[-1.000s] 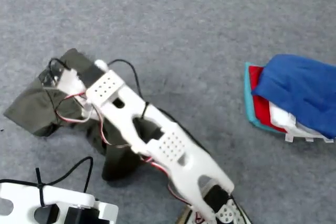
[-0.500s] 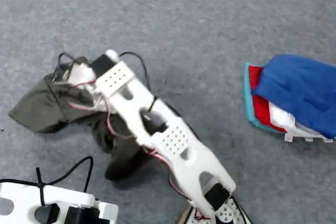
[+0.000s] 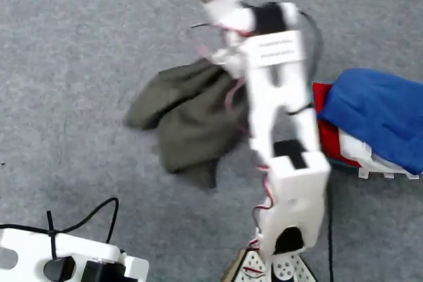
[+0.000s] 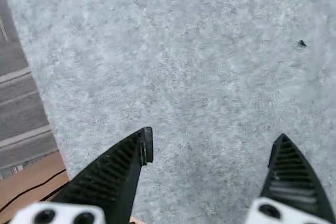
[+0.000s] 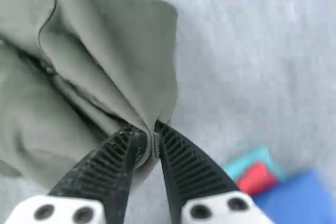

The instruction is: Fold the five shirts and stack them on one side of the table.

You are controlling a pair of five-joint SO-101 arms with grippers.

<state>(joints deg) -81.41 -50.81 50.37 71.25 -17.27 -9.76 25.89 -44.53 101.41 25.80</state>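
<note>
Grey fuzzy cloth covers the whole table, so that's the backdrop for everything here. Far left, down at the near corner, sits the left arm's white base. The left gripper hangs over bare grey cover near the table's edge, its claw spread wide apart with nothing in it, and a strip of floor shows past that edge. Moving toward the middle, the olive shirt is a crumpled heap on the table, one end pulled up into a peak while the rest spreads out low and lumpy, not folded at all. That peak is where the right gripper comes in. In its wrist view the two black ribbed fingers are pinched tight on a gathered fold of the olive fabric, with cloth bunching out from the tips. The right arm stretches from the near edge up across the middle of the table, just right of the shirt. Over on the right side is the stack of folded shirts: teal at the bottom, red and white in between, and a blue shirt on top, a bit rumpled. The stack sits right beside the arm and apart from the olive shirt.
</note>
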